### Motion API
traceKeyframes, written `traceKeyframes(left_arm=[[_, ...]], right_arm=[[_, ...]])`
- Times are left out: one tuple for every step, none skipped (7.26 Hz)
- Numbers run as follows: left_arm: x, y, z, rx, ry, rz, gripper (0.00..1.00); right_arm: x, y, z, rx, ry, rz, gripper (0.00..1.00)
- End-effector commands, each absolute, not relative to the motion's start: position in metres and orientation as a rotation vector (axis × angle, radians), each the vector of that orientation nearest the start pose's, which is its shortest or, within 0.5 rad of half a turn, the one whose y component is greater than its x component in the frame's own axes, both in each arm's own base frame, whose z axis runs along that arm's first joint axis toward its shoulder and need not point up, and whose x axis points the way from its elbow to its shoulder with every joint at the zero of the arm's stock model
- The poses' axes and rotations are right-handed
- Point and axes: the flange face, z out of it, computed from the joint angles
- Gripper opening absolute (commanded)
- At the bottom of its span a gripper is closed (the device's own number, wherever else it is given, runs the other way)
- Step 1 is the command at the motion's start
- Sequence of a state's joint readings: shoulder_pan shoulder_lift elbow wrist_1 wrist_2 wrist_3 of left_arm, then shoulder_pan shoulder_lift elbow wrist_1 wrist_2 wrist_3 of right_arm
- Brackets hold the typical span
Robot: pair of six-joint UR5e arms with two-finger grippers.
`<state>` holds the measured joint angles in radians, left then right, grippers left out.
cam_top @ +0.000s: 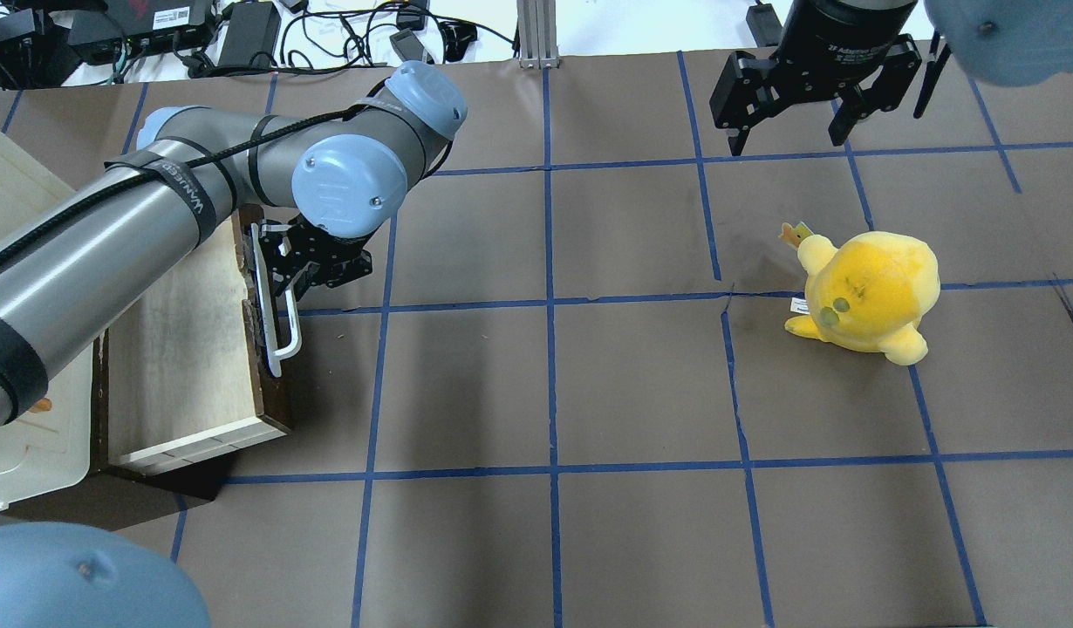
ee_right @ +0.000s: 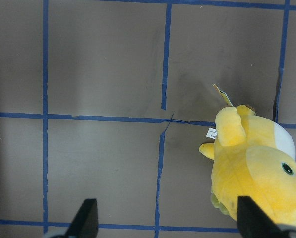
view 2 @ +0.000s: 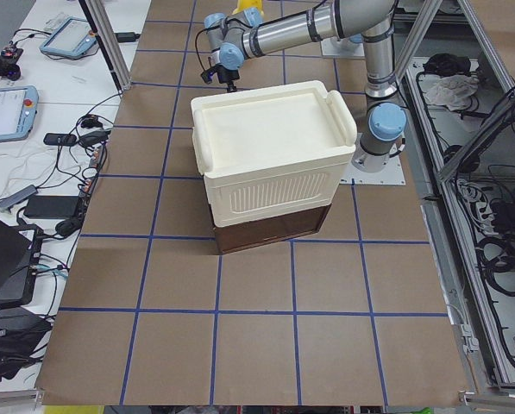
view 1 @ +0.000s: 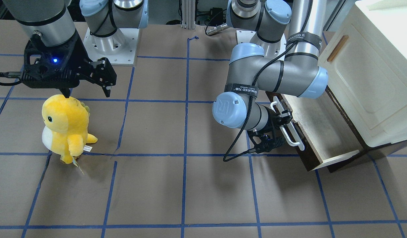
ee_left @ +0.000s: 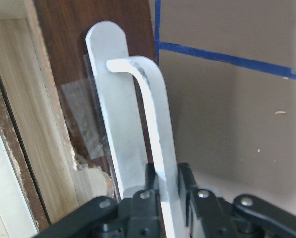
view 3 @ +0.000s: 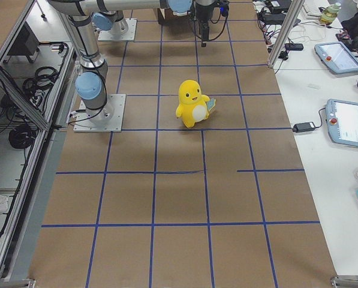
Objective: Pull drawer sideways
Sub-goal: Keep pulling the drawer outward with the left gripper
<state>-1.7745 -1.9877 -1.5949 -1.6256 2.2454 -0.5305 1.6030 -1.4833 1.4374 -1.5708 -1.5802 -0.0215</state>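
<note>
In the overhead view the left arm's forearm covered much of the cabinet point(cam_top: 17, 201) and one corner of the drawer point(cam_top: 183, 349). From the table's left end the cabinet point(view 2: 266, 172) blocked the pulled-out part altogether. The left wrist camera caught only one end of the handle point(ee_left: 155, 124), a strip of dark front and a sliver of pale wood; the jaw bases were cut off at the bottom edge. The right wrist camera showed only the two tips of the right gripper point(ee_right: 167, 218).

A yellow plush toy point(cam_top: 864, 296) stood upright on the brown, blue-taped worktop point(cam_top: 545, 392), well apart from the drawer. The right gripper point(cam_top: 785, 139) hung above the worktop near the toy point(view 1: 63, 122), its jaws apart and holding nothing.

The drawer point(view 1: 322, 132) lay at the robot's left end of the worktop, drawn out from under the cream cabinet point(view 1: 372, 82), its light wood inside exposed. The left gripper point(cam_top: 279, 270) sat at the dark front, its jaws opening to let go of the white bar handle point(cam_top: 281, 336), one jaw on either side of the bar partway along its length.
</note>
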Motion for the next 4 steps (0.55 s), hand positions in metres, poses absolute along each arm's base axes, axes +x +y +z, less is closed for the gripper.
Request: traceKeyframes(left_arm=[[-0.191, -0.549, 0.278, -0.171, 2.344, 0.231, 0.96], [-0.193, -0.545, 0.292, -0.166, 2.363, 0.211, 1.00], [-0.200, -0.539, 0.307, -0.217, 2.462, 0.227, 1.00], [-0.203, -0.541, 0.336, -0.294, 2.583, 0.213, 1.00]], right_arm=[[0.149, -0.529, 0.509, -0.084, 3.150, -0.073, 1.00], [0.149, -0.529, 0.509, -0.084, 3.149, -0.073, 1.00], [0.149, -0.529, 0.509, -0.084, 3.149, -0.073, 1.00], [0.149, -0.529, 0.509, -0.084, 3.150, -0.073, 1.00]])
